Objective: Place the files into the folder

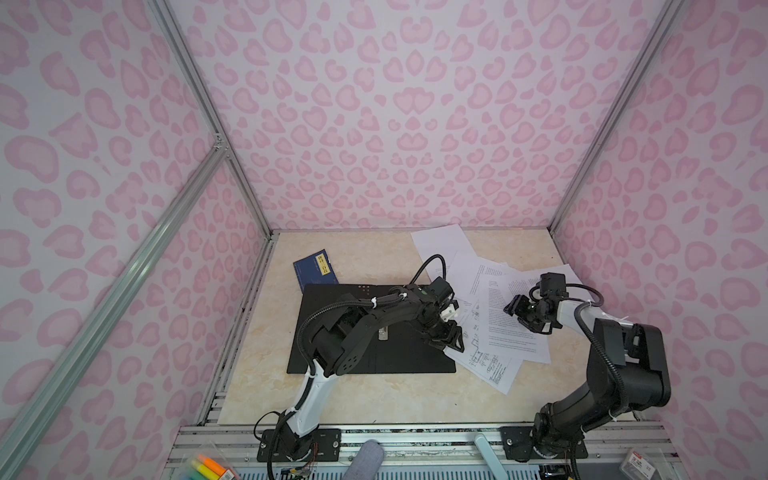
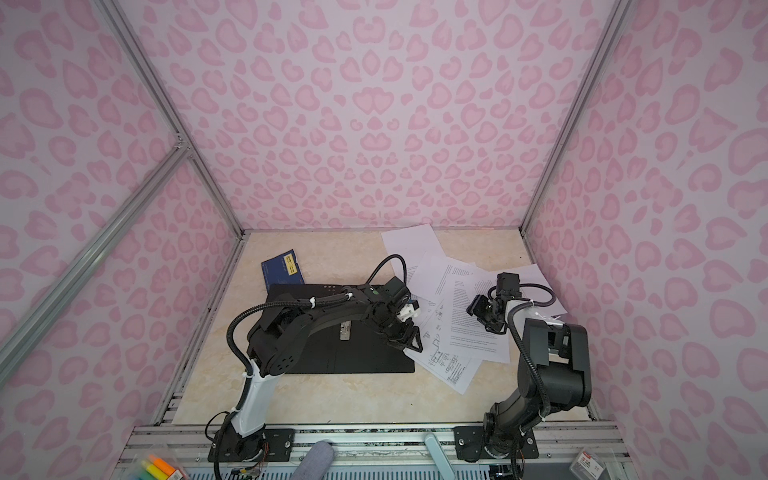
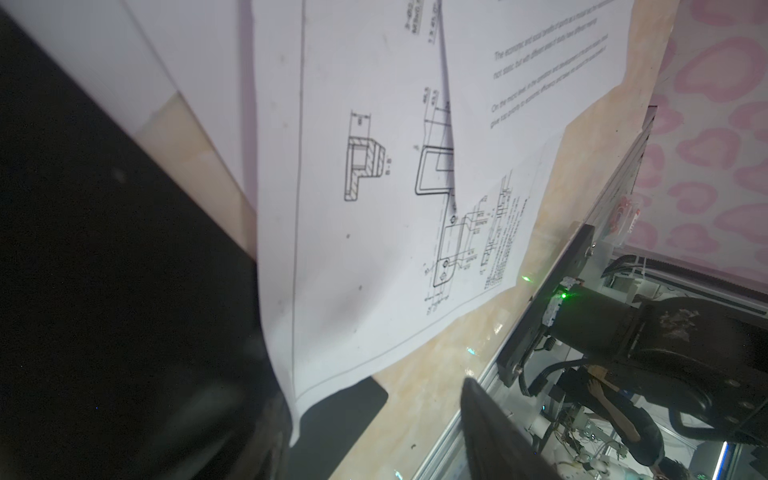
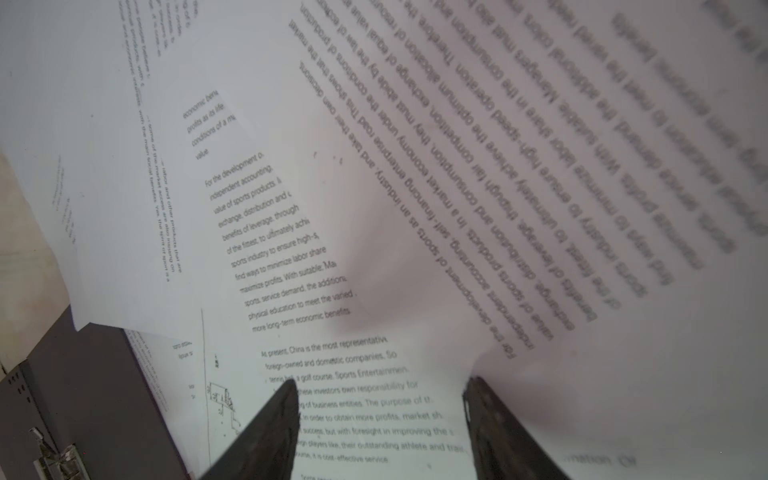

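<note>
The folder (image 1: 374, 357) (image 2: 332, 357) lies open on the table, black inside up, with its metal clip (image 1: 383, 333) in the middle. The files (image 1: 511, 332) (image 2: 469, 332) are white sheets scattered in an overlapping heap to its right. My left gripper (image 1: 451, 336) (image 3: 374, 415) sits low at the folder's right edge. Its jaws are apart around the corner of a sheet with line drawings (image 3: 374, 249). My right gripper (image 1: 513, 309) (image 4: 384, 380) hovers open over a text sheet (image 4: 353, 415), and a nearer sheet (image 4: 623, 332) curls up beside one finger.
A small dark-blue booklet (image 1: 313, 268) with a yellow label lies behind the folder's far left corner. Highlighters (image 1: 208, 467) sit off the table at the front left. Pink patterned walls enclose three sides, and an aluminium rail (image 1: 415, 432) runs along the front.
</note>
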### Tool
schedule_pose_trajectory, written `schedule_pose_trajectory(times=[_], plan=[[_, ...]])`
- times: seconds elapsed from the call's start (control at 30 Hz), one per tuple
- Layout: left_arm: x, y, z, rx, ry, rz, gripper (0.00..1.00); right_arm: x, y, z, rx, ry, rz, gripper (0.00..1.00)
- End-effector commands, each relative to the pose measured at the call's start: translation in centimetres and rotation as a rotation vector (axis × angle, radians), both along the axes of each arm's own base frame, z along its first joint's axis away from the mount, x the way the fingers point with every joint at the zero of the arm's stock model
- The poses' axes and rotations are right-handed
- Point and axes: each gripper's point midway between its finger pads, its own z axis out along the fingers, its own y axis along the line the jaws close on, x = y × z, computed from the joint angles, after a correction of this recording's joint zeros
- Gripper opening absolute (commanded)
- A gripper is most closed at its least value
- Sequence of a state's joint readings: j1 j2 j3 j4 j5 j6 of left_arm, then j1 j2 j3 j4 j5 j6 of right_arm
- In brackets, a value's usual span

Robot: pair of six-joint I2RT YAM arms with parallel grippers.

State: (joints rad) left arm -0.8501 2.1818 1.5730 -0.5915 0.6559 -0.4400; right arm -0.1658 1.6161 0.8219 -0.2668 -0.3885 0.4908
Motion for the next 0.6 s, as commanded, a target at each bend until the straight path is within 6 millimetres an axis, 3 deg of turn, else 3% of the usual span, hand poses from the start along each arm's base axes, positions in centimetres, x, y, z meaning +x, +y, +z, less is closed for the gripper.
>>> schedule_pose_trajectory(times=[0.0, 0.23, 0.4, 0.47, 0.57], plan=[[0.0, -0.4, -0.4, -0.015, 0.025, 0.016, 0.55, -1.0, 0.7, -1.0, 0.039, 0.049, 0.001, 0.65], [1.2, 0.9, -1.8, 0.109, 0.008, 0.128, 0.37, -1.0, 0.8, -1.0, 0.051, 0.05, 0.002, 0.65], [1.6, 1.3, -1.9, 0.147, 0.0, 0.177, 0.12, -0.9, 1.0, -0.5, 0.059, 0.031, 0.005, 0.65], [1.7, 1.1, -1.2, 0.141, 0.024, 0.194, 0.04, -0.9, 1.3, 0.1, 0.084, 0.014, 0.005, 0.65], [1.7, 0.3, 2.9, 0.065, 0.039, 0.215, 0.04, -0.9, 1.2, 1.6, 0.113, -0.033, 0.001, 0.68]])
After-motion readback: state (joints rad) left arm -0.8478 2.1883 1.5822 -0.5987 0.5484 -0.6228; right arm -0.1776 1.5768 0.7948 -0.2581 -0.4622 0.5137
